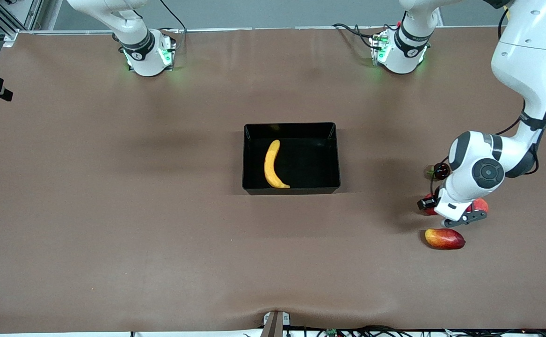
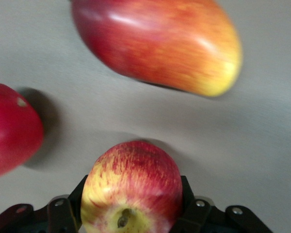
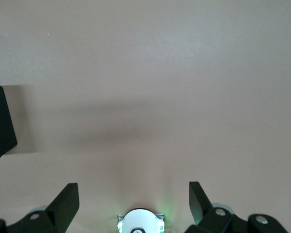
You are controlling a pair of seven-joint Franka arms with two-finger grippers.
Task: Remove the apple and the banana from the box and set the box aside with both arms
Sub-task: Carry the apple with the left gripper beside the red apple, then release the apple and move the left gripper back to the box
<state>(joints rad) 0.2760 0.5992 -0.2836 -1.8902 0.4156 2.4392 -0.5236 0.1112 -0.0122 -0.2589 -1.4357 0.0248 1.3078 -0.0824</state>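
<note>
Toward my left arm's end of the table, my left gripper (image 2: 131,221) was clamped on the apple (image 2: 132,187) beside the mango (image 2: 157,43), which only its wrist view showed clearly, while my right gripper (image 3: 134,204) waited, fingers apart, and the banana (image 1: 273,164) lay in the box (image 1: 291,126).

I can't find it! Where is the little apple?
The apple sits between the left gripper's fingers, beside the mango, toward the left arm's end of the table.
</note>
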